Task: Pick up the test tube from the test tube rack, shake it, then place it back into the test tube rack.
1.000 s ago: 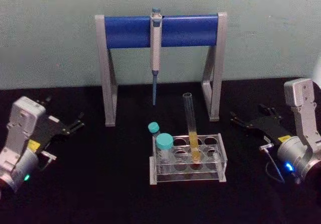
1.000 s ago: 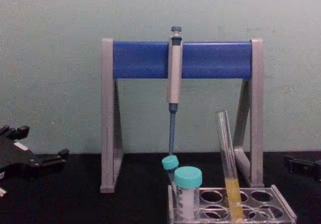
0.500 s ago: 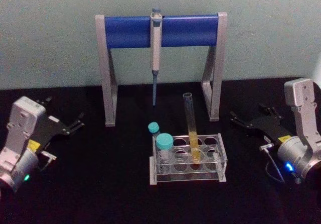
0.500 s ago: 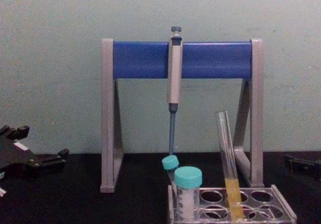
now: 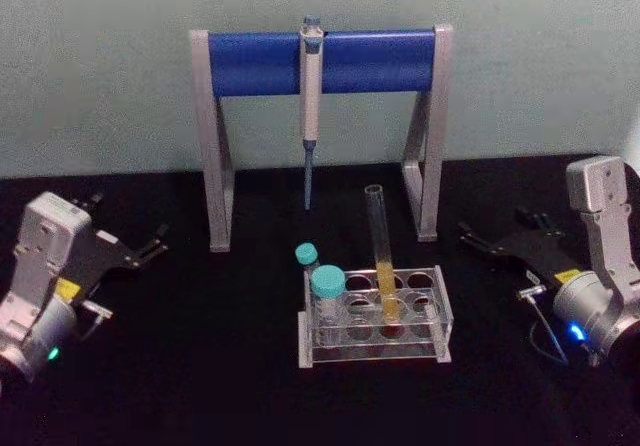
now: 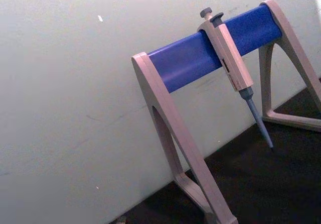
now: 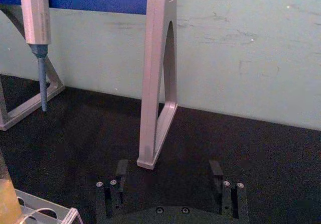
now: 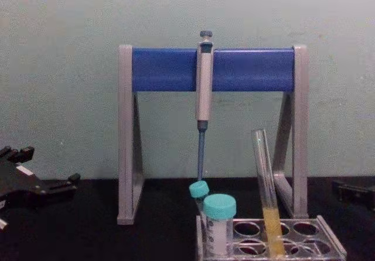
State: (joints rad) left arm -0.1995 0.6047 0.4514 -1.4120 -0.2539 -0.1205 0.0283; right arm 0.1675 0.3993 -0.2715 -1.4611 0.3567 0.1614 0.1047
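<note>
The test tube (image 5: 377, 236) stands uncapped in the test tube rack (image 5: 441, 313) at the table's middle, leaning slightly, its lower part yellow. The chest view shows the test tube (image 8: 263, 173) rising well above the rack (image 8: 329, 239). My left gripper (image 5: 130, 226) is held open above the table far to the left, also seen at the chest view's edge as the left gripper (image 8: 48, 168). My right gripper (image 5: 498, 226) lies open to the right of the rack. In the right wrist view the right gripper (image 7: 168, 170) has nothing between its fingers, and the tube's yellow part (image 7: 6, 199) shows at the corner.
Two teal-capped tubes (image 5: 327, 284) stand in the rack's left holes. Behind the rack is a grey and blue pipette stand (image 5: 260, 63) with a pipette (image 5: 310, 96) hanging from it. Its right leg (image 7: 156, 98) stands just ahead of the right gripper. Black table lies around the rack.
</note>
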